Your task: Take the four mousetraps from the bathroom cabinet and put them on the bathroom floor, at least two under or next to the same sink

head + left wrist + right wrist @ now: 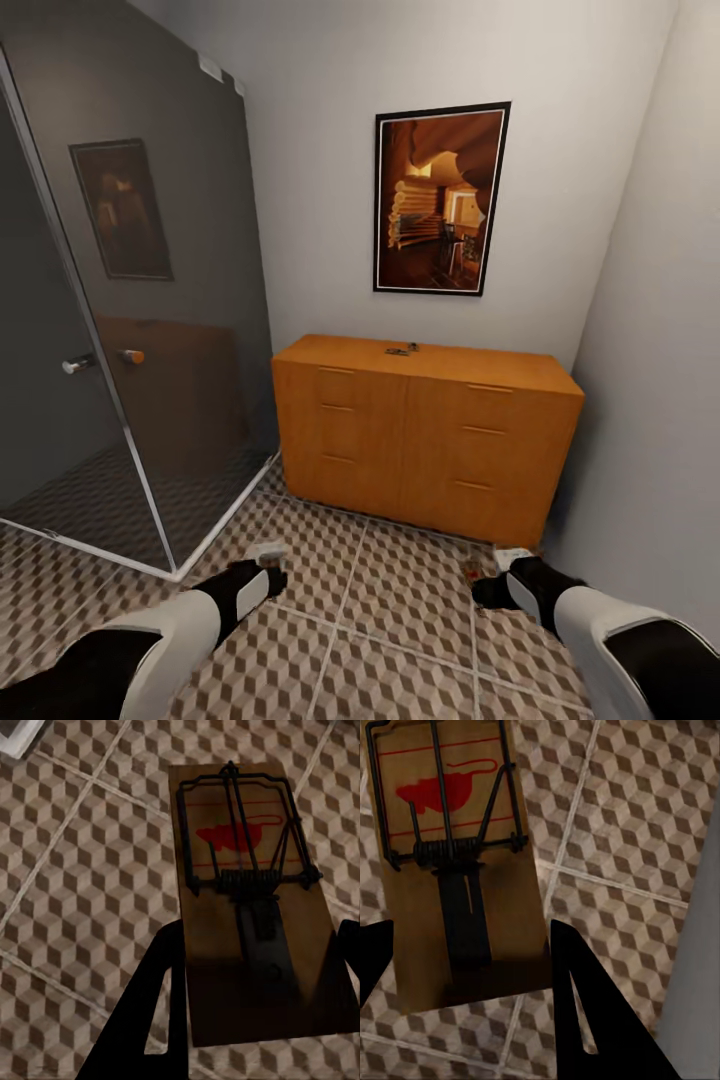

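Note:
The orange-brown cabinet [425,440] stands against the far wall, doors and drawers closed. Two small mousetraps [401,350] lie on its top. My left gripper [268,580] hangs low over the bathroom floor [380,620], shut on a tan mousetrap [247,907] with dark wire and a red mark; its fingers [150,1020] press on the board's long edges. My right gripper [488,590] is also low over the tiles in front of the cabinet's right end. It is shut on another mousetrap [450,870], whose tip shows by the fingers [470,572].
A dark glass shower enclosure [150,330] with a metal frame and knob fills the left side, its corner edge [19,735] near my left gripper. A grey wall [650,400] closes in on the right. A framed picture [440,200] hangs above the cabinet.

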